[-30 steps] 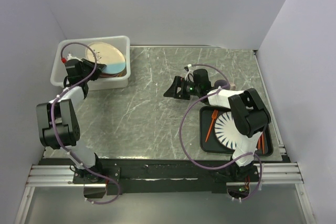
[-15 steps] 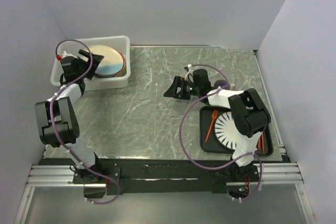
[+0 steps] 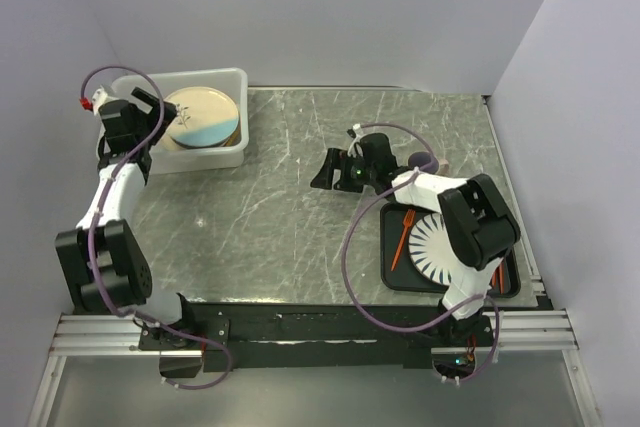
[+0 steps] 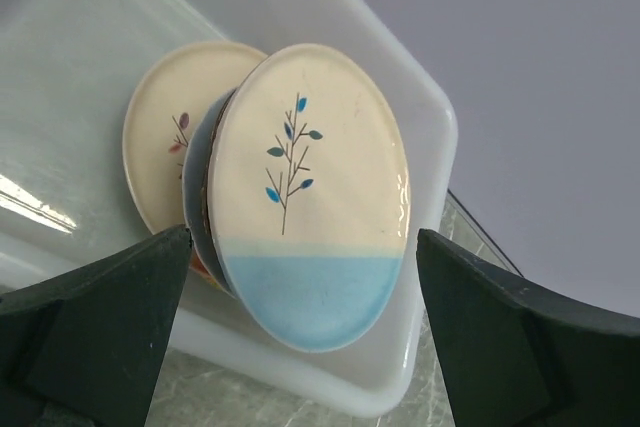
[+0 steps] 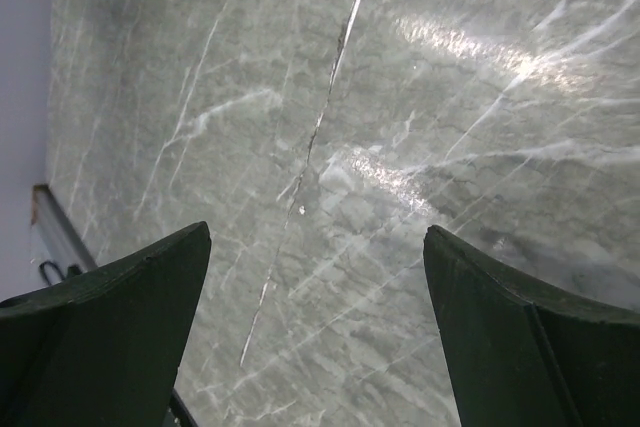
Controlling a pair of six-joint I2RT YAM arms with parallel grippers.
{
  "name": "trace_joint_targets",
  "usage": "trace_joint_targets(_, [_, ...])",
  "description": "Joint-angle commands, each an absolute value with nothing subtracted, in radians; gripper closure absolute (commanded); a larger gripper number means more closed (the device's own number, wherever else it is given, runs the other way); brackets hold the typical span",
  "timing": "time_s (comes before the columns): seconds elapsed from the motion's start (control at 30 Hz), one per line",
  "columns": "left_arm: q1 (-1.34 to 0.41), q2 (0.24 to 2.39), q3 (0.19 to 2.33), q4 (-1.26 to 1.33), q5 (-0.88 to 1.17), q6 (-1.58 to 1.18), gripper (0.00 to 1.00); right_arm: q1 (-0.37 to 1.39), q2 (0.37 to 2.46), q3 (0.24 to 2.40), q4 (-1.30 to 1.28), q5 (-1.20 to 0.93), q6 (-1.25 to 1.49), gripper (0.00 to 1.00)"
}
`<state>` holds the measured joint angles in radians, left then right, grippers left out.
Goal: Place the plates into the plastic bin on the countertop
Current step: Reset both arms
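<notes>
The plates (image 4: 310, 197) lie stacked inside the plastic bin (image 3: 216, 155) at the far left corner of the countertop (image 3: 280, 217). The top one is cream with a pale blue band and a leafy sprig. They look like glazed ceramic, so they are probably stiff, fairly heavy for their width, slick under a pad and quick to chip if knocked against each other or the tub wall. If one needed shifting, the rim would be the place to pinch, ideally where an edge overhangs the plate below. The left gripper (image 3: 148, 123) hangs above the left part of the bin with its jaws spread wide, gripping nothing. In its wrist view both fingers (image 4: 100, 317) stand clear of the stack. The right gripper (image 3: 322, 169) is also wide open and empty, low over bare countertop near the middle. The overhead view gives the layout, including a black tray (image 3: 392, 272) carrying a striped plate (image 3: 440, 242), but the stack reads there as almost one disc. The left wrist view shows that the top plate sits off-centre and seemingly slanted over a darker plate and a second cream one. The right wrist view shows mostly veined stone.
</notes>
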<state>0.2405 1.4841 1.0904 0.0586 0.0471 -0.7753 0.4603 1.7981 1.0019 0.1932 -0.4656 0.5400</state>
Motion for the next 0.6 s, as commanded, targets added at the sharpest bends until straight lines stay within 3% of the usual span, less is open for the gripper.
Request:
trace_joint_targets(0.0, [0.233, 1.333, 1.033, 0.103, 0.009, -0.71, 0.01, 0.503, 1.626, 1.009, 0.164, -0.272, 0.492, 0.06])
trace_joint_targets(0.17, [0.193, 1.243, 0.996, 0.169, 0.066, -0.661, 0.01, 0.541, 1.462, 0.945, 0.167, -0.074, 0.472, 0.05])
trace_joint_targets(0.57, [0.132, 1.227, 0.95, 0.23, 0.271, -0.577, 0.01, 0.566, 1.174, 0.784, 0.187, 0.107, 0.474, 0.0])
